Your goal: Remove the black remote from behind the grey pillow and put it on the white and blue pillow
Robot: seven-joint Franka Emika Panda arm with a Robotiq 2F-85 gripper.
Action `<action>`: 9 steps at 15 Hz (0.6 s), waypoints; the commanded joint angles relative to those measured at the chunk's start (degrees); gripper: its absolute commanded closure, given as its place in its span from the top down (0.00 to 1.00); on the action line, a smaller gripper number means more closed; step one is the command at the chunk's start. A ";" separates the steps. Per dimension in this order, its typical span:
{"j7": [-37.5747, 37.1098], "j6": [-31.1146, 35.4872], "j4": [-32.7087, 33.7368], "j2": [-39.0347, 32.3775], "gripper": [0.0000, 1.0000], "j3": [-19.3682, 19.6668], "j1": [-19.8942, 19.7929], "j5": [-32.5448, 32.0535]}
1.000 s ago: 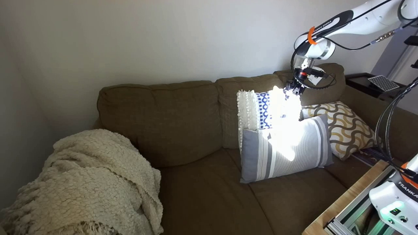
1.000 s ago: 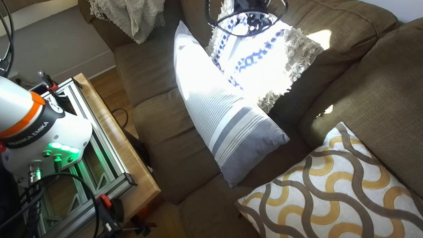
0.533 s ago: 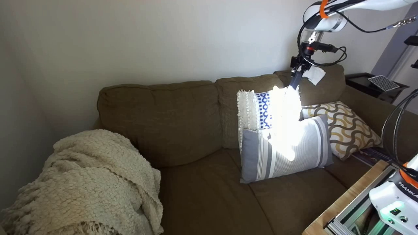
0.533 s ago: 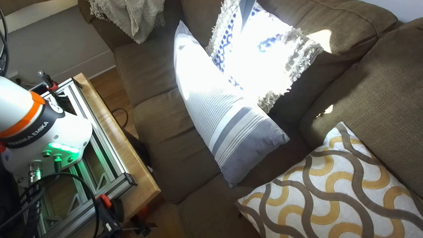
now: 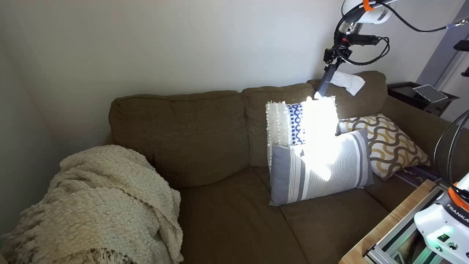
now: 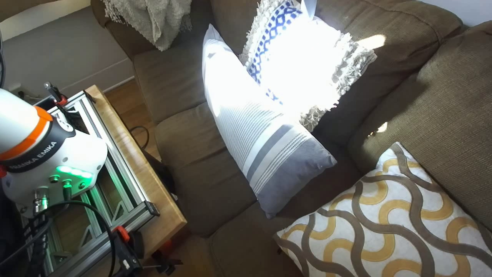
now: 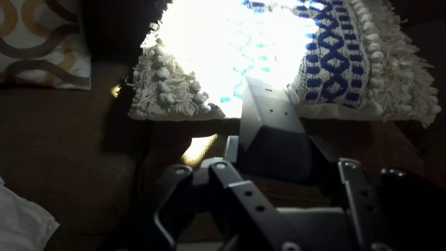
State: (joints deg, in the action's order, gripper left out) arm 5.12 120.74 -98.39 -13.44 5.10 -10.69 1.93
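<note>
My gripper [image 5: 331, 65] is shut on the black remote [image 5: 325, 81], which hangs tilted below it. In the wrist view the gripper [image 7: 277, 150] has a finger on each side of the remote [image 7: 271, 108]. In an exterior view only the remote's end [image 6: 308, 7] shows at the top edge; the gripper is out of that view. The white and blue pillow [image 5: 296, 124] leans on the sofa back, partly washed out by sunlight. The remote's lower end is at its top edge; I cannot tell if they touch. The grey striped pillow [image 6: 292, 165] stands in front of it.
A yellow and brown patterned pillow [image 6: 369, 215] lies on the brown sofa [image 5: 190, 135]. A white cloth [image 5: 348, 81] hangs over the sofa back. A cream blanket [image 5: 110, 198] covers the far end. The robot base stands on a wooden table [image 6: 153, 192].
My gripper has risen from the white and blue pillow, lifting the remote from behind the grey pillow. In the last half second it moved farther up and slightly toward the sofa back. The pillows stayed put.
</note>
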 commanded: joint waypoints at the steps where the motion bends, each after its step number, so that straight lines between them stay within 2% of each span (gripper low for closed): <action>1: -2.63 7.35 -5.20 1.44 0.27 1.10 1.85 -4.15; 4: -4.53 14.73 -10.26 1.75 0.27 1.27 2.48 -5.85; 9: -8.18 33.37 -19.96 2.65 0.27 2.69 3.62 -10.46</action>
State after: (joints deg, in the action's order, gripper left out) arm -0.48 145.94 -111.78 -13.39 6.11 -8.28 -5.53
